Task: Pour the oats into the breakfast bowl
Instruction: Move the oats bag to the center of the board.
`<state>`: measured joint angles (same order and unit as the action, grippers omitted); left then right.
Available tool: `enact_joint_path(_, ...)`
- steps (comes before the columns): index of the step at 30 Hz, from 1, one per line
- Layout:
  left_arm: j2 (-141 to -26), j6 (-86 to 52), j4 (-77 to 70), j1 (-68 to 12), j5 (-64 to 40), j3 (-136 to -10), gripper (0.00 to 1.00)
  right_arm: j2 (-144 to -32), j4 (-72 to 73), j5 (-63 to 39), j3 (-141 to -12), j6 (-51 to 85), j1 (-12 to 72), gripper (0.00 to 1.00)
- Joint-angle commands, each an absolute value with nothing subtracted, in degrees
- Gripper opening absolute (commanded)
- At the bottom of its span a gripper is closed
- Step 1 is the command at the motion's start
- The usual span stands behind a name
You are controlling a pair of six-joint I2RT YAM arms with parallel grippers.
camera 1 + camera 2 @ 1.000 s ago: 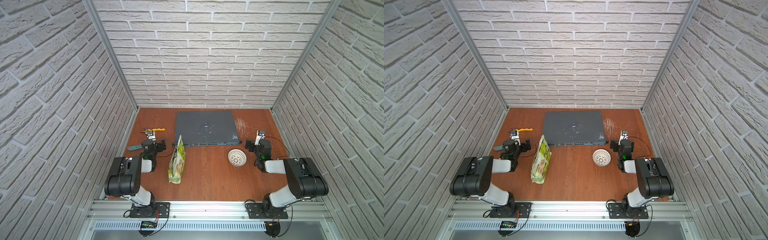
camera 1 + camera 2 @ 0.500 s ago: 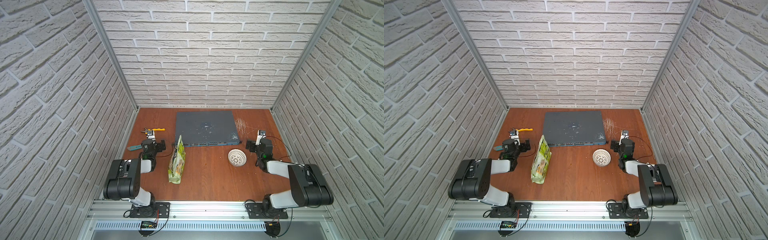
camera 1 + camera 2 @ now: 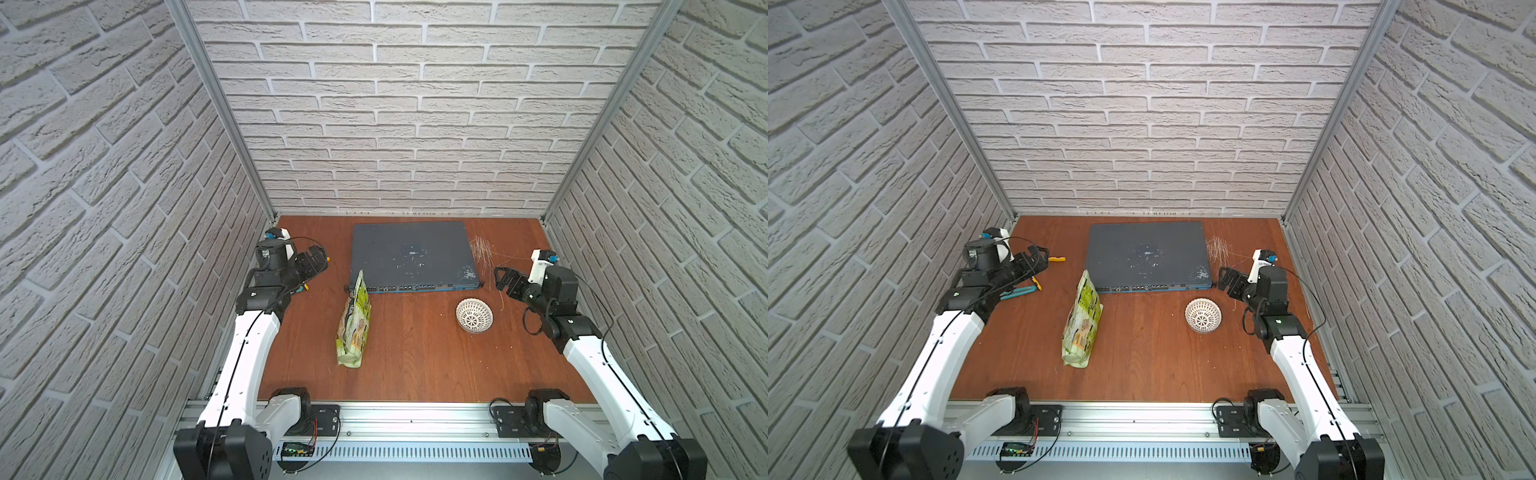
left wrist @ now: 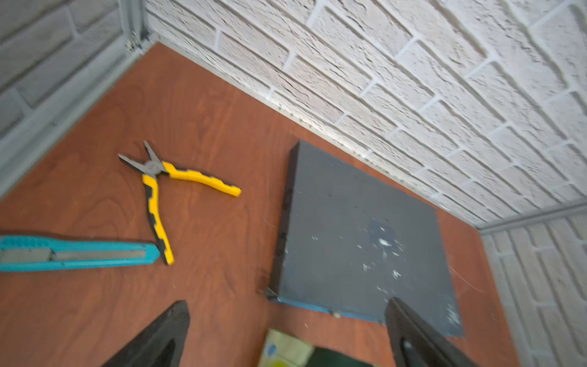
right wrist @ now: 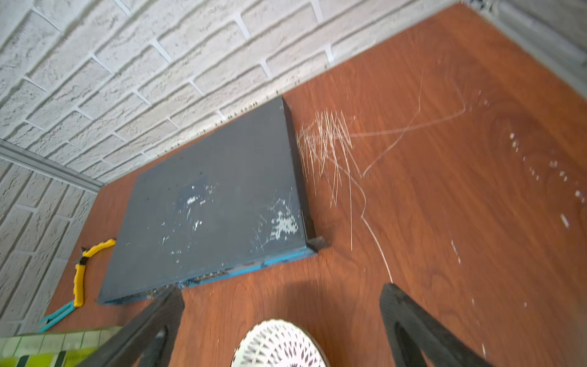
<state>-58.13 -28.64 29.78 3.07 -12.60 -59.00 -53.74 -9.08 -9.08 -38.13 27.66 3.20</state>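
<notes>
Top views: my left gripper point(image 3: 314, 261), right gripper point(image 3: 503, 279) gape empty; squeezing could buckle the soft green-checked pouch point(image 3: 354, 328), missing the white lattice bowl point(image 3: 474, 316).

Grey network switch point(image 3: 411, 257) lies flat; yellow pliers point(image 4: 151, 166) lie just beside teal knife point(image 4: 73, 254).

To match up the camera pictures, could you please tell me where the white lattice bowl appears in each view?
In a top view: the breakfast bowl is right of centre, in front of the grey box.
In a top view: the breakfast bowl, same spot.
Left wrist: not in it.
Right wrist: cut off at the edge, between the fingers of the right gripper.
Shared landmark: the grey box, in all views.
</notes>
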Motion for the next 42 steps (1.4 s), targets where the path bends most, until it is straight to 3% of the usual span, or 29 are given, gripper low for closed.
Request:
enact_joint_path(1, -52.8, -30.9, 49.9, -1.9, -20.7, -63.8, 0.98, -53.8, -15.9, -11.3, -41.0, 28.7, 3.2, 0.99)
enact_joint_path(6, -51.0, -32.3, 57.4, -10.2, -21.4, -67.0, 0.95, -54.5, -16.5, -11.6, -41.2, 28.6, 3.3, 0.99)
enact_joint_path(10, -53.9, -32.4, 60.6, -18.5, -14.1, -66.9, 0.92, -54.1, -17.8, -11.5, -42.1, 28.4, 3.3, 0.99)
enact_joint_path(14, -57.2, -32.2, 61.7, -22.3, -6.5, -66.6, 0.82, -52.8, -19.6, -10.8, -42.5, 28.4, 3.3, 0.99)
enact_joint_path(29, -63.6, -30.8, 53.2, -24.1, -10.7, -65.8, 0.0, -50.6, -25.0, -12.1, -44.2, 26.7, 3.3, 1.0)
enact_joint_path(42, -72.0, -33.2, 39.7, -34.8, -12.0, -74.1, 0.0, -51.8, -19.6, -18.8, -43.9, 34.2, 6.1, 0.98)
